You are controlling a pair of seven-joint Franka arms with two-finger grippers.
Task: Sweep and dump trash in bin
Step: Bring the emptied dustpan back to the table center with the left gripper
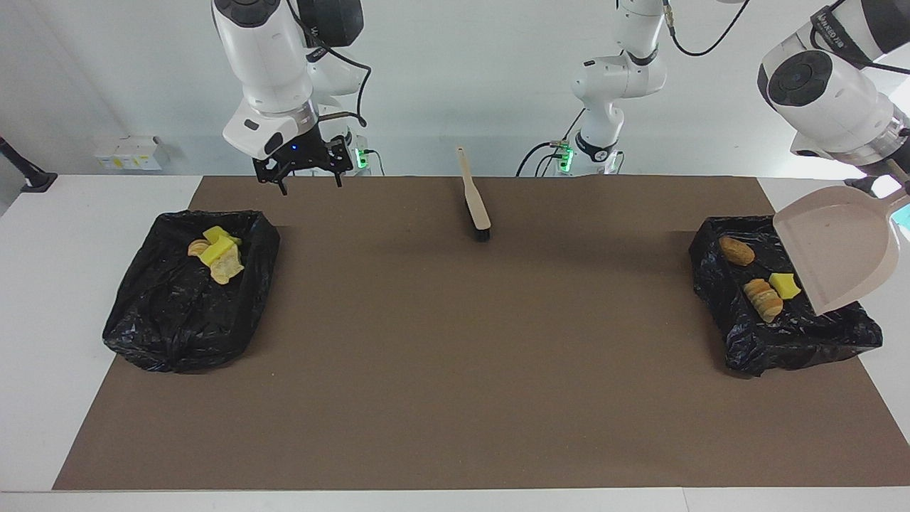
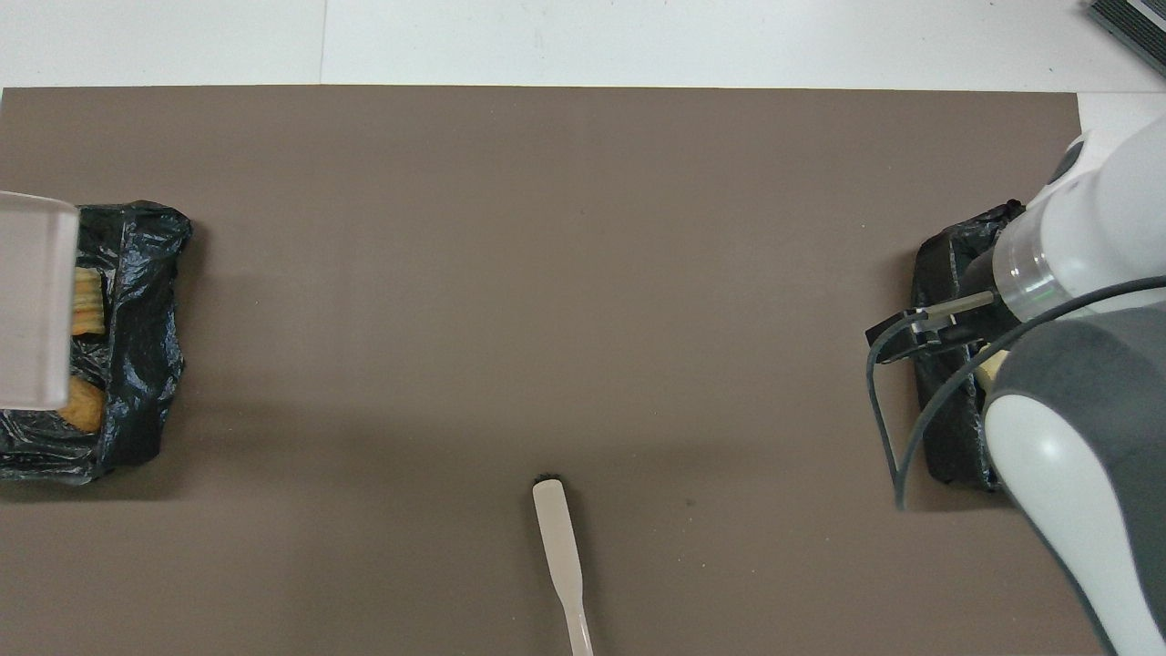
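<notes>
Over the bin (image 1: 718, 299) at the left arm's end of the desk (image 1: 43, 284), a tilted dustpan (image 1: 835, 252) is pinched by the left hand (image 1: 897, 186); the pan looks empty. Toward eleven o'clock of the facing view, the right hand (image 1: 307, 176) is held spread above the mat (image 1: 455, 370), beside the second bin (image 1: 163, 320) holding trash.

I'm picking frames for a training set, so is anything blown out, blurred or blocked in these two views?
Facing view: a bright glare patch beside the dustpan handle at the frame edge; soft shadows on the mat; bins sharp. Overhead view: the dustpan is a pale, blurred slab covering much of one bin; the right arm blocks most of the other bin.
</notes>
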